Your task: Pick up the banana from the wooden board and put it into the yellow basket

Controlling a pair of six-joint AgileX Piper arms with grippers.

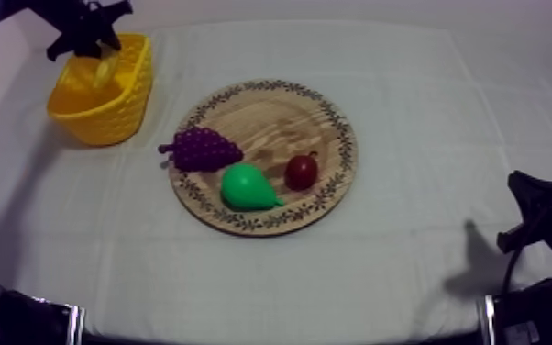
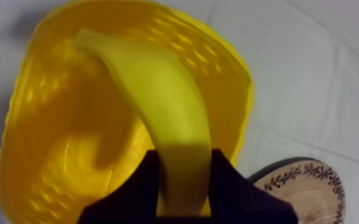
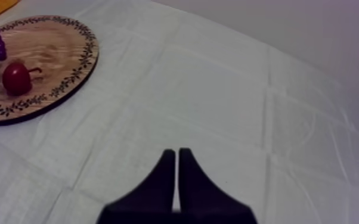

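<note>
Nearest, low at the right: right end effector [image 3: 176,152], fingers [image 3: 161,184] pressed together on nothing. Midway on the table [image 1: 426,138]: board [image 1: 270,119] with pear [image 1: 246,187], small red fruit [image 1: 301,171], grapes [image 1: 202,148]. Farthest, at the left: left end effector [image 2: 185,156] clamped round banana [image 2: 158,89], hanging into yellow basket [image 2: 45,125]

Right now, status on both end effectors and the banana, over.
Left end effector shut on banana, hanging into yellow basket, not released. Right end effector shut, empty, over the cloth. Path clear.

grey-white cloth [image 1: 426,119] spread flat — faint square fold lines, soft light, dim shadows near its edges.
</note>
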